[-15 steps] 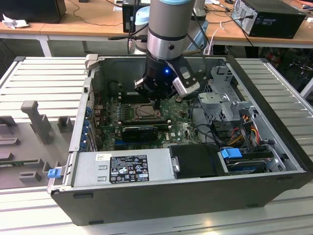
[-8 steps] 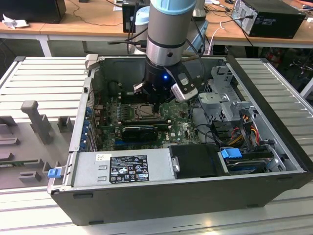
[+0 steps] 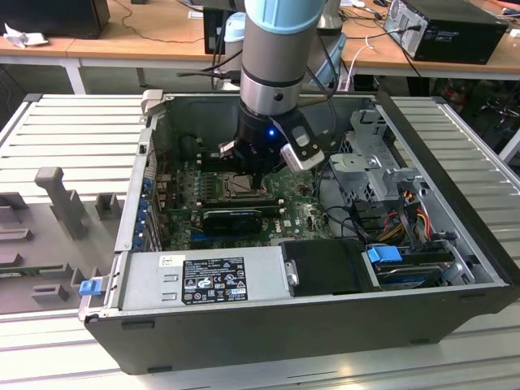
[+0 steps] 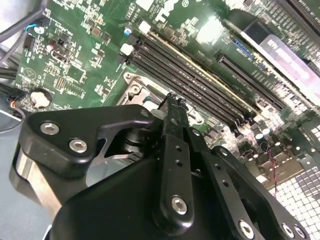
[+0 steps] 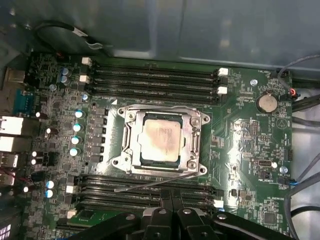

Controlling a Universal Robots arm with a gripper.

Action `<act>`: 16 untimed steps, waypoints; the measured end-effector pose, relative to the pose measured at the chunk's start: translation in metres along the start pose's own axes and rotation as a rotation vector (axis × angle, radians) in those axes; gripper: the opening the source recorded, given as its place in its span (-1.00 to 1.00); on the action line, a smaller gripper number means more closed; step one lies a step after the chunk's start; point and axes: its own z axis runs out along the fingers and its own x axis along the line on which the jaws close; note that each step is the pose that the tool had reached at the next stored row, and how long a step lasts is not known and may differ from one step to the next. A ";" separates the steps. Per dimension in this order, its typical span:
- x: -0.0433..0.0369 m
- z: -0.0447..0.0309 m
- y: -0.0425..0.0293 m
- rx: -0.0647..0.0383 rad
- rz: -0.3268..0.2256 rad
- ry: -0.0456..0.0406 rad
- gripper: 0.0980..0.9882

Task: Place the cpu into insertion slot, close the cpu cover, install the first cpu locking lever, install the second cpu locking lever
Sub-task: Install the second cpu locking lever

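One cpu (image 5: 161, 141) seated under one closed cpu cover (image 5: 196, 131), one lever (image 5: 145, 184) loose

Arm vertical, gripper (image 3: 258, 175) lowered, fingers seemingly together.

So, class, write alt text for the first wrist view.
A motherboard seen from above, with the cpu seated in the insertion slot and the silvery cpu cover closed around it. Black memory slots run along two sides of the socket.
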 end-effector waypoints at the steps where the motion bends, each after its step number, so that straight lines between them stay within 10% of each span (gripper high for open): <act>1: 0.0000 0.0020 -0.0001 -0.003 0.000 -0.0004 -0.98; 12: 0.0032 0.0114 -0.0018 -0.004 0.000 -0.0003 -0.98; 16: 0.0084 0.0126 -0.0021 -0.061 -0.001 -0.0047 -0.98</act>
